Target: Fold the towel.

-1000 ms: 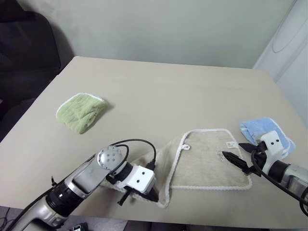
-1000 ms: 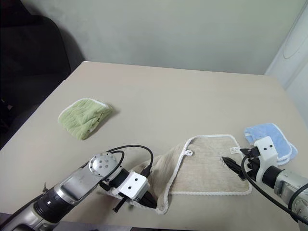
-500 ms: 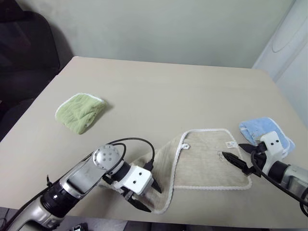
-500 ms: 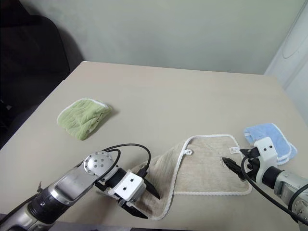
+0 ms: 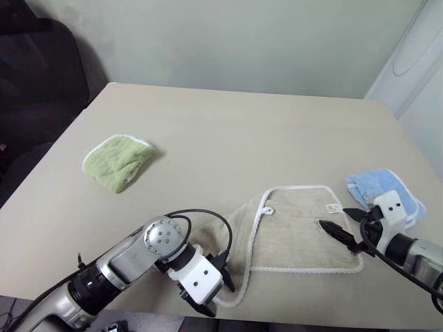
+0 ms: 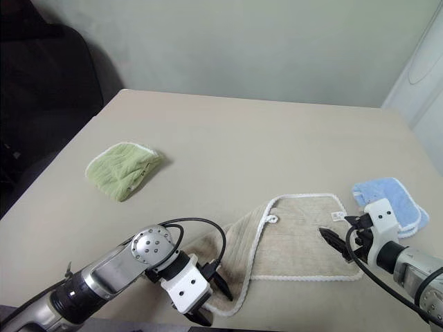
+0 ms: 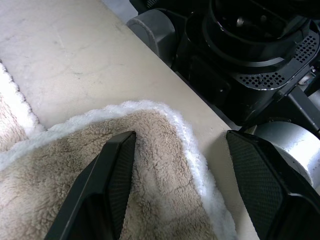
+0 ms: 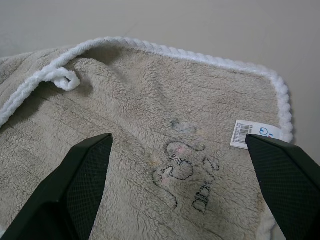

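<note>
Towel (image 5: 297, 228) between green cloth (image 5: 118, 160), blue cloth (image 5: 384, 188).

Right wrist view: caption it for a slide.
Open right pincer hovering over the beige towel, its white loop and barcode label in sight.

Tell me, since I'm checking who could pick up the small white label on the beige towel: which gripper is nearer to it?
Right. The right gripper hovers just beside the label, over the towel. The left gripper is at the towel's opposite, near-left corner.
</note>
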Controlling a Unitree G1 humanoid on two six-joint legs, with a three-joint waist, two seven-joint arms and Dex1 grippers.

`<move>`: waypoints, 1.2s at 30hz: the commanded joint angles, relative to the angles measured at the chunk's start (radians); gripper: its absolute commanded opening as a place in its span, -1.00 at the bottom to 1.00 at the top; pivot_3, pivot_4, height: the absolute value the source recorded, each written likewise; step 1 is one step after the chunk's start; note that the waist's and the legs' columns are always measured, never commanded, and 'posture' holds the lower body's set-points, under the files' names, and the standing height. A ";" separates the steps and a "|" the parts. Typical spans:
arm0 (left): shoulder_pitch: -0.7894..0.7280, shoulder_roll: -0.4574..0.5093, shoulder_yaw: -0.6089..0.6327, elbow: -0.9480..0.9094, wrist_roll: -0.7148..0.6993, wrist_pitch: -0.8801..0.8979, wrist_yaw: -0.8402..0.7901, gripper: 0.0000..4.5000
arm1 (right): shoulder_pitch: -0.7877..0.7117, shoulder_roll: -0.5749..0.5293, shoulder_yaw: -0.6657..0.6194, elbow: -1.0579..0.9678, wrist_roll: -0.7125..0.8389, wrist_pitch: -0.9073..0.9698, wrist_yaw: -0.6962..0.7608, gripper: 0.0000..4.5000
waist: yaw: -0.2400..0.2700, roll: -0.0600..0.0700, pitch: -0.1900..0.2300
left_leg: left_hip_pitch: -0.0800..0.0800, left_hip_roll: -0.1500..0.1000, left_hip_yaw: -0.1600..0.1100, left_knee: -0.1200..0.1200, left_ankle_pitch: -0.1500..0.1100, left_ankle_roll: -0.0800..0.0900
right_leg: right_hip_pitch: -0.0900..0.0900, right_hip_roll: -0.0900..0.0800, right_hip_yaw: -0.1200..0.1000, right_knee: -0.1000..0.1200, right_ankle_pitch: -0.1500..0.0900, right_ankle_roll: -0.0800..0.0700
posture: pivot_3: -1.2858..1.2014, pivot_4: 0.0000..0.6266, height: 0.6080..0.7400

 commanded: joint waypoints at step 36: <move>0.019 0.021 0.069 -0.017 -0.136 0.202 0.008 -0.99 | -0.002 -0.012 -0.034 -0.037 0.036 0.006 -0.009 1.00 | 0.000 0.001 -0.001 | -0.006 -0.002 0.005 0.001 0.001 0.003 | -0.006 0.002 0.015 0.000 0.001 -0.001 | 0.03 -0.52 1.00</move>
